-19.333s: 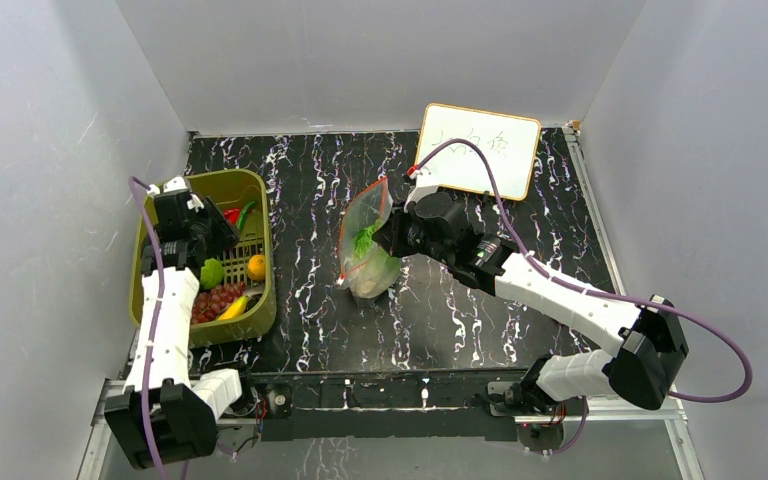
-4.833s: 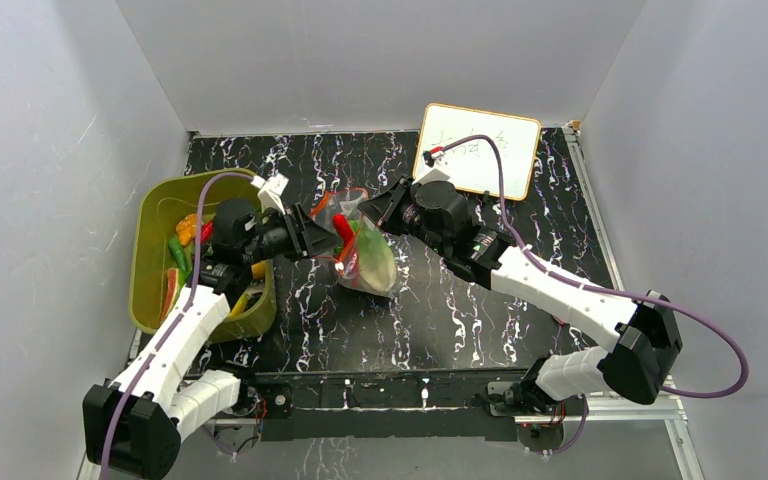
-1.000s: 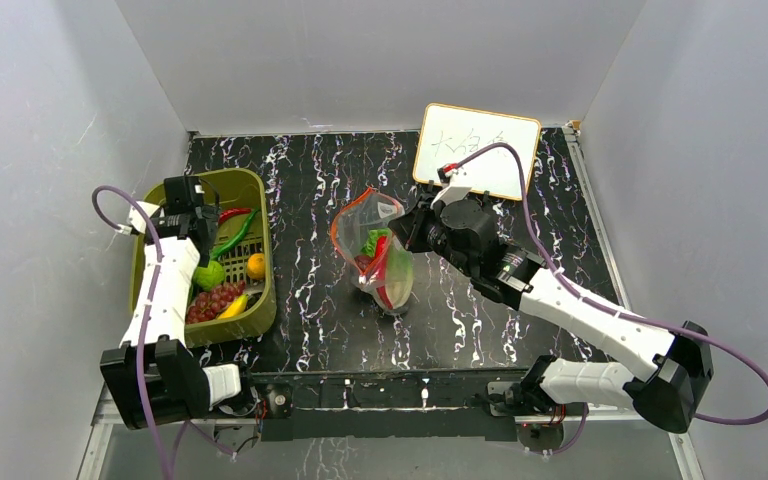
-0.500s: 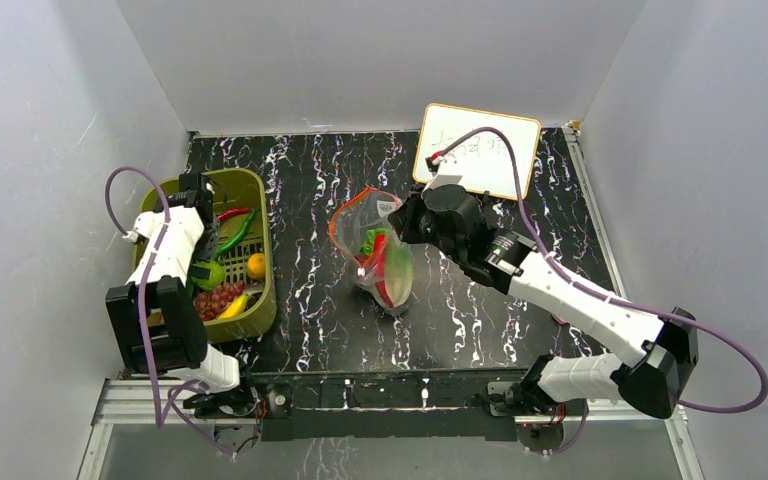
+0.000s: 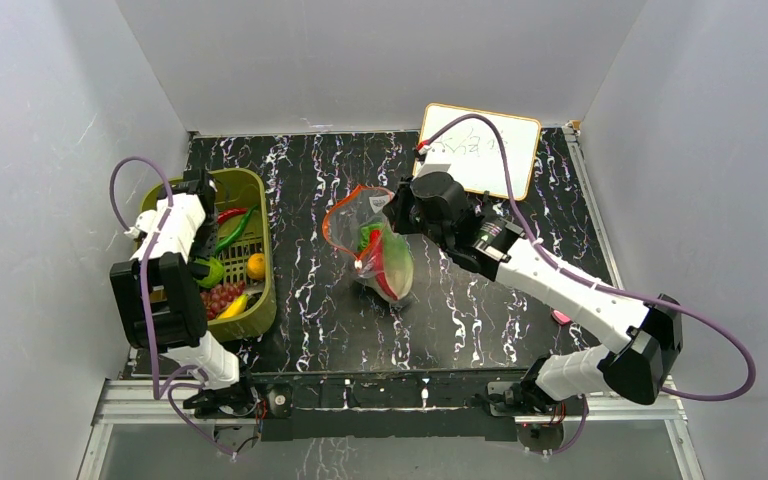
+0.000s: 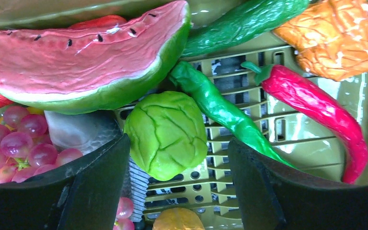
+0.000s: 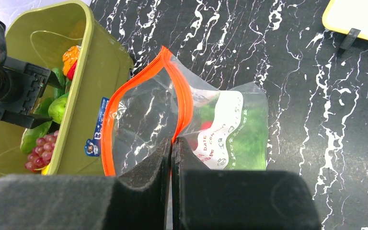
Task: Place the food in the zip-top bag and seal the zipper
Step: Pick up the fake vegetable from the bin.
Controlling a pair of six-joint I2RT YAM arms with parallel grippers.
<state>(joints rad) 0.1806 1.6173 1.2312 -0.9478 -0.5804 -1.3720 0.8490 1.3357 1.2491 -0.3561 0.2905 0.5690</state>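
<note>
The zip-top bag (image 5: 385, 262) stands mid-table with green and red food (image 5: 373, 243) inside. Its mouth gapes, ringed by the red-orange zipper (image 5: 338, 212). My right gripper (image 5: 397, 212) is shut on the zipper strip at the mouth's right side, as the right wrist view (image 7: 171, 143) shows; bag (image 7: 230, 129), zipper (image 7: 106, 129). My left gripper (image 5: 202, 238) is open, low inside the olive basket. In the left wrist view its fingers (image 6: 177, 151) straddle the green cabbage (image 6: 165, 134) without touching it. Around it lie watermelon (image 6: 86, 57), grapes (image 6: 19, 139), green chilli (image 6: 220, 112), red chilli (image 6: 316, 103) and an orange (image 6: 179, 220).
The olive-green basket (image 5: 232, 176) stands at the left by the wall, its rim close to the bag's mouth (image 7: 98, 72). A whiteboard (image 5: 480, 150) lies at the back right. A small pink item (image 5: 560, 317) lies at the right front.
My left arm has folded up and its gripper has settled lower into the basket over the cabbage. My right gripper has shifted slightly back and left, drawing the bag's mouth with it.
</note>
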